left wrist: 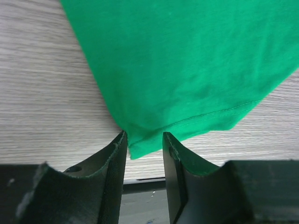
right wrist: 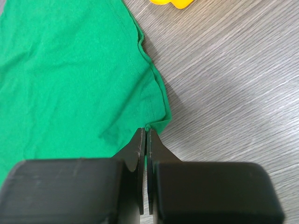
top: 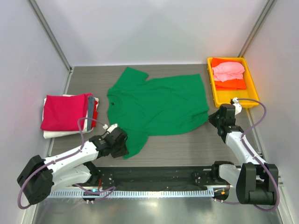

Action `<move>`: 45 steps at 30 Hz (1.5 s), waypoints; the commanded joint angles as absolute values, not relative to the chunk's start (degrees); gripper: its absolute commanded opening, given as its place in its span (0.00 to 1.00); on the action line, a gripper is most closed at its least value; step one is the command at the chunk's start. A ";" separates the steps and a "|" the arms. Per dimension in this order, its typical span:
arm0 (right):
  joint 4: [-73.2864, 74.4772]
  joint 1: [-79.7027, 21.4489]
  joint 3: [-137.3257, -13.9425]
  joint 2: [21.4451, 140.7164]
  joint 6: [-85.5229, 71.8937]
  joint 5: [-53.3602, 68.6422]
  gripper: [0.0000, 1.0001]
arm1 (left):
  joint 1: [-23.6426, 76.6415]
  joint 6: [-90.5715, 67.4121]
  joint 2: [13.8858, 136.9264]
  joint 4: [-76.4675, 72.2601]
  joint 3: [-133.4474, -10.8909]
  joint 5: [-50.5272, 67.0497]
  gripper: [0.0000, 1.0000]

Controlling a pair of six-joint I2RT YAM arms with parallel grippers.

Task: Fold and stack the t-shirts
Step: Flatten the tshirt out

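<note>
The bright green t-shirt lies spread flat on the table, collar to the left. My left gripper is open at its near-left sleeve. In the left wrist view the sleeve corner lies between the two parted fingers of the gripper. My right gripper is at the shirt's right near corner. In the right wrist view this gripper is shut on the green hem corner. A stack at the left has a crimson shirt on top, with white, grey and red edges showing.
A yellow tray at the back right holds a pink shirt on an orange one; its corner shows in the right wrist view. A black rail runs along the near edge. Walls close in the back and sides.
</note>
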State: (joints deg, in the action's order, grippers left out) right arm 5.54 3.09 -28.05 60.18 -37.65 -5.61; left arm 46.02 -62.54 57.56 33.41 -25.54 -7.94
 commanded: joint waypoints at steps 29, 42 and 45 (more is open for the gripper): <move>10.55 3.43 -26.98 52.73 -34.98 -3.60 0.01 | 27.96 -51.33 60.20 32.61 -40.15 -0.18 0.00; 15.02 3.34 -64.13 74.78 -34.54 2.37 0.01 | 11.34 -44.57 80.94 37.07 -79.24 8.70 0.00; 17.04 3.43 -73.63 77.69 -34.80 3.78 0.01 | 10.46 -43.69 84.63 40.16 -91.73 7.03 0.00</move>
State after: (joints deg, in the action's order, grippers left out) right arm 15.70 3.14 -65.69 76.90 -35.42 1.19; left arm 11.35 -46.30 83.99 37.47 -82.32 6.46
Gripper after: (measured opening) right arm 0.035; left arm 0.004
